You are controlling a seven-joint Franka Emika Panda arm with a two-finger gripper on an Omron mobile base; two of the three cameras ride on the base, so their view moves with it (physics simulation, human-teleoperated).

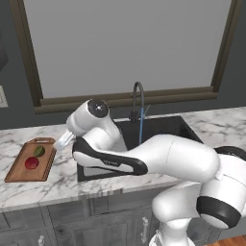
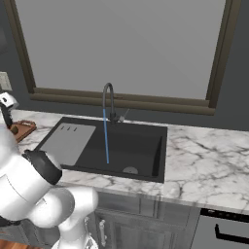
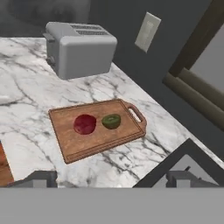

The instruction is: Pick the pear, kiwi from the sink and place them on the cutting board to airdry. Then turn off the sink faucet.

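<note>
Brown wood grain is what we see first: the cutting board (image 3: 97,128), a rounded rectangle with a handle loop at one short end, lies flat on the white, grey-veined marble tabletop (image 3: 30,92). On it sit the pear (image 3: 85,124), a smooth roundish red fruit, and the kiwi (image 3: 111,121), an olive-green oval with darker shading, just beside each other near the board's handle end. From the left base view we find the same board (image 1: 29,163) to the left of the sink (image 1: 161,127), with the kiwi (image 1: 39,151) farther back and the pear (image 1: 31,163) nearer.

We look along the hand (image 3: 116,180): its two dark fingertips (image 3: 41,179) stand wide apart at the bottom edge, nothing between them, and it hovers above the tabletop, clear of the board.

Behind the board stands a boxy, matte grey toaster (image 3: 78,48), and a pale wall plate (image 3: 147,31) sits on the dark wall.

From the right we see the black rectangular basin (image 2: 131,151) with its flat grey ribbed draining panel (image 2: 68,141) on the left. The slim dark gooseneck sink faucet (image 2: 109,99) arches over it, and a thin blue stream (image 2: 106,136) drops straight into the basin. The board is cut off there by the arm; only a corner (image 2: 22,129) shows.
</note>
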